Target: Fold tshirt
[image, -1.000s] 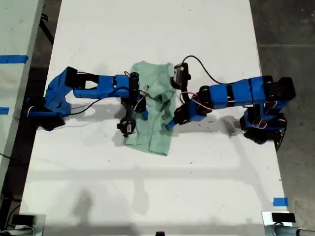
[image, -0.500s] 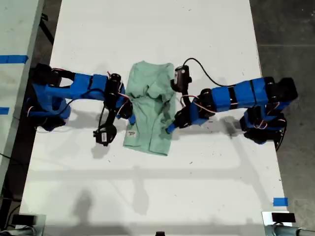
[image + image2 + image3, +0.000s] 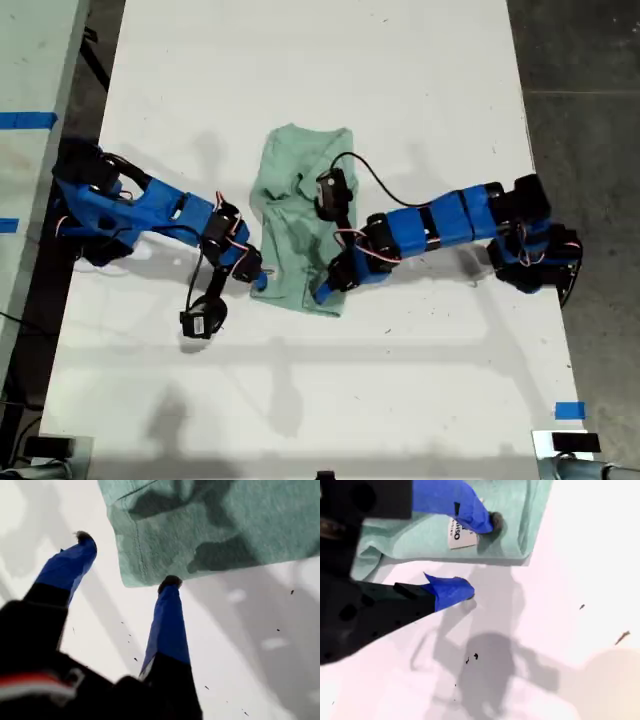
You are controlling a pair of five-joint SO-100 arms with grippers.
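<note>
So, exterior view first: the tshirt (image 3: 300,240) sits near the middle of the frame on the white desk (image 3: 400,80). It's bunched into a tall narrow shape with wrinkles across its upper half. One blue arm comes in from the exterior view's right and ends at my first tool (image 3: 322,293), right at the shirt's lower right corner. The other arm reaches in from the exterior view's left, with my second tool (image 3: 260,280) at the shirt's lower left edge. Can't really judge either tool's opening from up here, they're too small.

First wrist view: my first tool (image 3: 126,560) is spread wide with nothing between the fingers. One fingertip (image 3: 170,582) is touching the hem of the tshirt (image 3: 225,525), just beside a corner. The other fingertip sits off the cloth over bare desk (image 3: 260,645).

Second wrist view: my second tool (image 3: 479,555) is parted too, straddling the edge of the tshirt (image 3: 420,535). One fingertip (image 3: 492,520) presses down on the cloth right next to a small white tag (image 3: 462,537), and the other rests on the desk (image 3: 580,555) just outside the hem. It isn't pinching any fabric.
</note>
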